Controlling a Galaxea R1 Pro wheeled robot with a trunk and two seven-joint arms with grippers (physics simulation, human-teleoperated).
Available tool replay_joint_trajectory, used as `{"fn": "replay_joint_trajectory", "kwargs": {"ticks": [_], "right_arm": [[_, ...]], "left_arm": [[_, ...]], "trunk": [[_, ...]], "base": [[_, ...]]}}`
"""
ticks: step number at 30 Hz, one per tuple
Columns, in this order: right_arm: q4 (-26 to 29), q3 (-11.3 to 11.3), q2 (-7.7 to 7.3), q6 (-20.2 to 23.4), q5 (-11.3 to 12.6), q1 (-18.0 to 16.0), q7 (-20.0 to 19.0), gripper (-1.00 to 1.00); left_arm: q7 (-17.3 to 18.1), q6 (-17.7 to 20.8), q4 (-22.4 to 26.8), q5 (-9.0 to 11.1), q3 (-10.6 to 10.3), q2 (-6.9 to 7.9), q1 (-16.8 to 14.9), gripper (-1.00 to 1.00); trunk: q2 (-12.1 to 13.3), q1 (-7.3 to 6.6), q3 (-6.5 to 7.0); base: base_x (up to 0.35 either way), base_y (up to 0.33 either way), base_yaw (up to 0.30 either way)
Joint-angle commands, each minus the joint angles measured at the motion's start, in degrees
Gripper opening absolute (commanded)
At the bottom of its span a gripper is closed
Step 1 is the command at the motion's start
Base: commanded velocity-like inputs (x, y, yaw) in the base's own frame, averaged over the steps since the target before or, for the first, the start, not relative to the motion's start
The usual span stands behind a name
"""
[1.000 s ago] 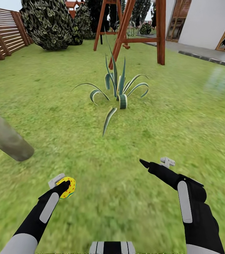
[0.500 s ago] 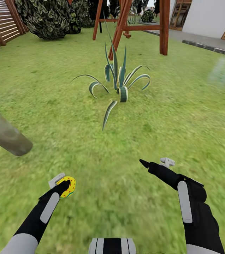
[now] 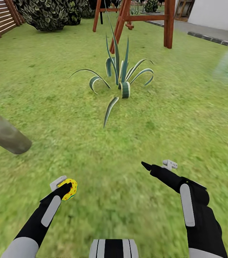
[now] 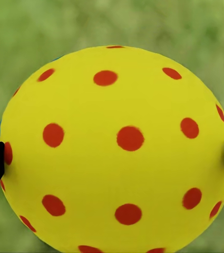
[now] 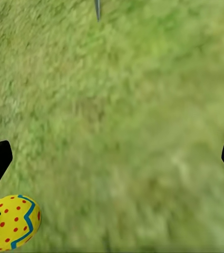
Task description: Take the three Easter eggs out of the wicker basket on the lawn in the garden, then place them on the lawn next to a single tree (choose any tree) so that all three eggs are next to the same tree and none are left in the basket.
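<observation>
Above the lawn (image 3: 92,143), just right of the tree trunk (image 3: 6,134): left gripper (image 3: 65,188) gripping an Easter egg (image 3: 69,189), trunk lying ahead-left; right gripper (image 3: 156,166) hanging wide, carrying nothing.

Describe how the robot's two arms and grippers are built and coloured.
Both arms are black toward the wrist with a pale grey elongated oval panel on the forearm, and light grey or white nearer the trunk. The left gripper and right gripper each have slim black fingers that taper to points, with a small light grey bracket-like part beside them. No cables are visible.
</observation>
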State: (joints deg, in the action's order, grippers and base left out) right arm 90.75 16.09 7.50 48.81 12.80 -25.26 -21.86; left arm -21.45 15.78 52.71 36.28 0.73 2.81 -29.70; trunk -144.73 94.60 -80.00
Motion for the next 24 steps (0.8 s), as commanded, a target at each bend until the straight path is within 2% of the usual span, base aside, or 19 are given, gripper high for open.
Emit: {"fn": "replay_joint_trajectory", "kwargs": {"ticks": [1,4,24], "right_arm": [[0.0,0.2,0.06,0.3,-0.1,0.0,-0.4,1.00],[0.0,0.2,0.06,0.3,-0.1,0.0,-0.4,1.00],[0.0,0.2,0.06,0.3,-0.1,0.0,-0.6,1.00]], "left_arm": [[-0.3,0.2,0.1,0.5,0.0,0.01,0.0,-1.00],[-0.3,0.2,0.1,0.5,0.0,0.01,0.0,-1.00],[-0.3,0.2,0.1,0.5,0.0,0.01,0.0,-1.00]], "trunk": [[0.0,-0.01,-0.04],[0.0,-0.01,-0.04],[-0.3,0.51,-4.47]], "base": [[0.000,0.000,0.000],[0.000,0.000,0.000],[0.000,0.000,0.000]]}}
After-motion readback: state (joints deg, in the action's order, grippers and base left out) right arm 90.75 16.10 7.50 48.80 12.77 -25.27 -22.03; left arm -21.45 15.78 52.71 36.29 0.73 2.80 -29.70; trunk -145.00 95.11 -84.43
